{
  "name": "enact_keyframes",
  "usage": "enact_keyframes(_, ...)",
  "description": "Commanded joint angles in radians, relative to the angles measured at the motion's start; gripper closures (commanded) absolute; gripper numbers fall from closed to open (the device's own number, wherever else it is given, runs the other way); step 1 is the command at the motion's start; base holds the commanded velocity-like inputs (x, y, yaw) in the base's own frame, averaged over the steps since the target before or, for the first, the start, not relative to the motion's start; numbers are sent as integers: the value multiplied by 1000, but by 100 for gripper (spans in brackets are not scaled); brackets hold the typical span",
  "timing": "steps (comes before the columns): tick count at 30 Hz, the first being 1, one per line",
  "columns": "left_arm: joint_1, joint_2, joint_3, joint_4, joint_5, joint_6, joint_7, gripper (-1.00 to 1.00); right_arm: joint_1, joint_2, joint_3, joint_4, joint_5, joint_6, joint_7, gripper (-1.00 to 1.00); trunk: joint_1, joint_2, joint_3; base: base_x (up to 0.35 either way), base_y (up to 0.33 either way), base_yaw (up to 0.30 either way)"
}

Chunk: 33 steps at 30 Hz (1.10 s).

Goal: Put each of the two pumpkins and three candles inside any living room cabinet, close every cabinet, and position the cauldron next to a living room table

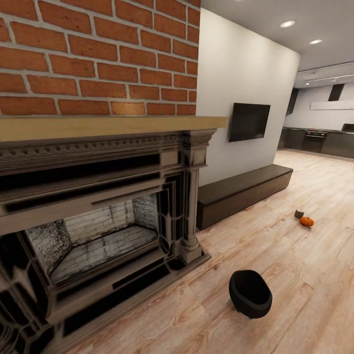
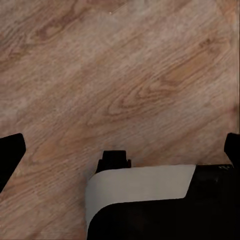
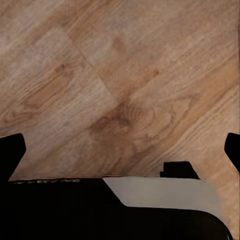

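We start at our left jaws [image 2: 120, 150]: their two dark fingertips sit at opposite edges of the left wrist view, spread wide apart with nothing between them but wooden floor [image 2: 125, 75]. Our right jaws [image 3: 120, 147] stand the same way, tips far apart and empty over the floor planks. In each wrist view a white and black part of our own body lies below the jaws.

Further out, in the head view, the cauldron [image 1: 250, 293] rests on the floor near the right foot of the ornate dark fireplace [image 1: 98, 216], tilted so that we look into its black mouth. Beyond it, well apart, one pumpkin [image 1: 307, 221] sits on the floor with one candle [image 1: 299, 213] just beside it, on its far side.

The cabinet [image 1: 244, 192] runs low along the white wall to the right of the fireplace, its fronts shut as far as we can see. A dark television [image 1: 249, 121] hangs on the wall above it. Red brick [image 1: 98, 54] rises over the tan mantel, and a kitchen [image 1: 319, 140] shows far back.
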Motion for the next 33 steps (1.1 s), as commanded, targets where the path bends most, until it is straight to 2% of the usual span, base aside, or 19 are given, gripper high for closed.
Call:
enact_keyframes(1, -1, 0, 0, -96, 0, 56, 0, -100, 1, 6, -5, -104, -13, 71, 2, -100, 0, 0, -1, 0, 0, 0)
enact_keyframes(2, -2, -1, 1, -181, 1, 109, 0, -100, 1, 9, -5, -203, -19, 171, 1, -100, 0, 0, -1, 0, 0, 0)
enact_keyframes(3, -3, -2, 2, -216, 1, 134, 0, -100, 1, 10, -6, -248, -21, 222, 1, -100, 0, 0, -1, 0, 0, 0)
enact_keyframes(6, -23, -15, 4, -300, 1, 200, 3, -100, -4, 10, -8, -374, -26, 377, -3, -100, 0, 0, -1, 0, 0, 0)
enact_keyframes(8, -42, -25, 7, -321, 3, 222, 6, -100, -9, 10, -7, -417, -27, 431, -5, -100, 0, 0, -1, 0, 0, 0)
enact_keyframes(11, -52, -33, 9, -322, 7, 231, 8, -100, -11, 10, -7, -439, -28, 448, -7, -100, 0, 0, -1, 0, 0, 0)
enact_keyframes(13, -58, -38, 10, -314, 25, 234, 8, -100, -13, 10, -5, -451, -28, 450, -4, -100, 0, 0, -1, 0, 0, -46)
enact_keyframes(16, -61, -42, 10, -283, 74, 236, 9, -100, -14, 11, 3, -456, -24, 450, 0, -100, 0, 0, -2, 0, 0, -166)
enact_keyframes(22, -62, -43, 12, -261, 109, 230, 13, -100, -14, 10, 4, -453, -24, 449, 2, -100, 0, 0, -5, 0, 0, -239)
enact_keyframes(27, -62, -44, 13, -237, 114, 117, 14, -100, -14, 10, 1, -442, -27, 447, 3, -100, 0, 0, -9, 0, 0, -262)
enact_keyframes(33, -61, -45, 11, -221, 114, 55, 14, -100, -14, 10, 1, -438, -28, 447, 3, -100, 0, 0, -13, 0, 0, -265)
